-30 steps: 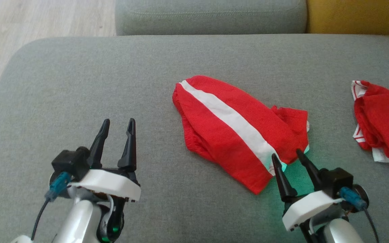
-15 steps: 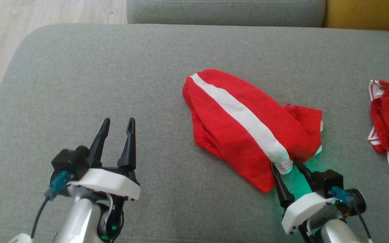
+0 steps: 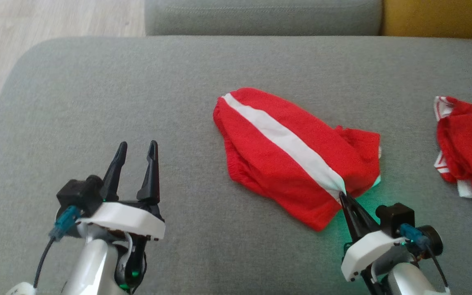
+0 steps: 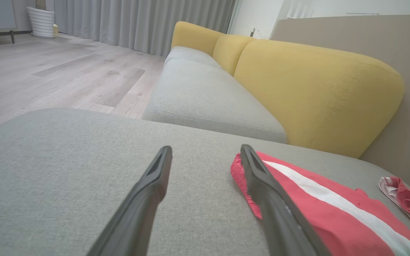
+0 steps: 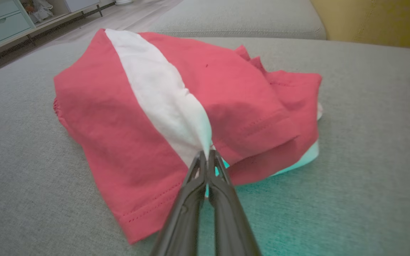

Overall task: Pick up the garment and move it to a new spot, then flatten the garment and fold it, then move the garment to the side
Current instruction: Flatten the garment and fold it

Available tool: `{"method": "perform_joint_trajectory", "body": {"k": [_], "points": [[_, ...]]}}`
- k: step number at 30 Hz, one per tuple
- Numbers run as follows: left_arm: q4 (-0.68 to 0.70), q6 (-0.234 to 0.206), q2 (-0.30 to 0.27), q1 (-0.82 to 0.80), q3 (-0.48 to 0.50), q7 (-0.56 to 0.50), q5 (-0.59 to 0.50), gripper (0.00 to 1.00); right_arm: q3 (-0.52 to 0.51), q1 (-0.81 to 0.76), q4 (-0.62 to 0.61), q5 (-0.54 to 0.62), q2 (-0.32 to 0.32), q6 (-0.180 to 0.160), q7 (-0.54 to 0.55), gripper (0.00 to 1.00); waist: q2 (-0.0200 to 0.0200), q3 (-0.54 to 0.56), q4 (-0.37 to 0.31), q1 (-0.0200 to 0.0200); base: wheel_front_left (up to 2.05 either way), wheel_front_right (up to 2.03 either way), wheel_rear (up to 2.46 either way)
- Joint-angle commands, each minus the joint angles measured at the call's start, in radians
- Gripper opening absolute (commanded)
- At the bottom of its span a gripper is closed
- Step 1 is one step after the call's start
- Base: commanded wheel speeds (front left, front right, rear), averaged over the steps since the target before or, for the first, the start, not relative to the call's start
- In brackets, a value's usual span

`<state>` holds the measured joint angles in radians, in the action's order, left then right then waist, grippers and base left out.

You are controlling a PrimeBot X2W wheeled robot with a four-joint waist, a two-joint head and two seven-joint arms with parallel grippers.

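Head view, garment: the red garment [image 3: 289,151], crossed by a white stripe [image 3: 281,137], is lying crumpled on the grey sofa cushion [image 3: 117,90], just toward 3 o'clock of the middle.
Head view, right gripper: your right gripper [image 3: 341,195] is reaching in from 5 o'clock and clenching the garment's near edge, where the stripe ends.
Head view, left gripper: your left gripper [image 3: 137,143] is hovering at 7 o'clock with its fingers spread, holding nothing and sitting well apart from the cloth.
Head view, risk: a second red cloth [image 3: 467,147] is lying at 3 o'clock. If you are carrying the load that way, you are risking dragging over it or tangling the two.
Left wrist view, risk: the fingers are pointing past the garment's gathered end at 4 o'clock. With this arm giving no support, you are likely lifting a dangling bunch that will be harder to flatten.
Right wrist view, grip: the closed fingertips are pinching a thin pucker of the stripe at the hem. The bite is looking shallow, and I cannot tell how many layers it is taking.
Right wrist view, risk: if you are holding only the top layer, the folded part toward 3 o'clock may be peeling away as you lift. If you are pulling fast or low, the cushion fabric may be dragging the cloth out of the pinch.
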<state>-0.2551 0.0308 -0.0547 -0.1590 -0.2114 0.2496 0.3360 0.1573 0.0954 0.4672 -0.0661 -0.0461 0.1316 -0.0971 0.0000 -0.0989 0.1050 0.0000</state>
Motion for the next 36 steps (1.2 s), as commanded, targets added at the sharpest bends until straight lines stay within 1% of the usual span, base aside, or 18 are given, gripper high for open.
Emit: {"method": "perform_joint_trajectory", "body": {"k": [1,6,9,15,18,22,25,27,28,30,36], "points": [[0.027,0.007,-0.001,-0.032,0.037,0.012,-0.008,1.00,0.018,0.020,-0.038,0.015,-0.004,-0.001,-0.013,0.00,0.0000,0.019,-0.018,0.0000,0.00,0.00,0.00],[0.021,0.015,0.002,-0.021,0.040,0.012,-0.014,1.00,-0.010,-0.019,-0.095,0.073,-0.008,-0.001,-0.004,0.00,0.0000,0.056,-0.054,0.0000,0.00,0.00,0.00],[0.013,0.020,0.003,-0.019,0.036,0.012,-0.020,1.00,-0.033,-0.048,-0.143,0.118,-0.037,-0.001,0.014,0.00,0.0000,0.074,-0.078,0.0000,0.00,0.00,0.00],[-0.015,0.036,0.003,-0.040,0.020,0.012,-0.037,1.00,-0.117,-0.104,-0.232,0.204,-0.102,-0.001,0.057,0.00,0.0000,0.083,-0.118,0.0000,0.00,0.00,0.00],[-0.044,0.051,0.003,-0.065,-0.003,0.011,-0.042,1.00,-0.139,-0.126,-0.254,0.225,-0.118,-0.001,0.073,0.00,0.0000,0.078,-0.131,0.0000,0.00,0.00,0.00],[-0.090,0.081,-0.005,-0.123,-0.062,-0.035,-0.031,1.00,-0.131,-0.140,-0.269,0.235,-0.123,-0.001,0.072,0.00,0.0000,0.068,-0.145,0.0000,0.00,0.00,0.00],[-0.120,0.092,-0.011,-0.186,-0.094,-0.094,-0.001,1.00,-0.094,-0.147,-0.260,0.237,-0.132,-0.001,0.073,0.00,0.0000,0.048,-0.153,0.0000,0.00,0.00,0.00],[-0.138,0.097,-0.014,-0.237,-0.117,-0.153,0.044,1.00,-0.073,-0.145,-0.257,0.229,-0.131,-0.001,0.069,0.00,0.0000,0.032,-0.161,0.0000,0.00,0.00,0.00],[-0.138,0.097,-0.014,-0.237,-0.117,-0.153,0.044,1.00,-0.073,-0.145,-0.257,0.229,-0.131,-0.001,0.069,0.00,0.0000,0.032,-0.161,0.0000,0.00,0.00,0.00],[-0.160,0.099,-0.023,-0.297,-0.137,-0.232,0.109,1.00,-0.056,-0.136,-0.255,0.225,-0.127,-0.001,0.063,0.00,0.0000,0.016,-0.170,0.0000,0.00,0.00,0.00],[-0.213,0.100,-0.130,-0.518,-0.266,-0.503,0.307,1.00,-0.006,-0.083,-0.231,0.223,-0.116,-0.001,0.045,0.00,0.0000,-0.024,-0.216,0.0000,0.00,0.00,0.00]]}}
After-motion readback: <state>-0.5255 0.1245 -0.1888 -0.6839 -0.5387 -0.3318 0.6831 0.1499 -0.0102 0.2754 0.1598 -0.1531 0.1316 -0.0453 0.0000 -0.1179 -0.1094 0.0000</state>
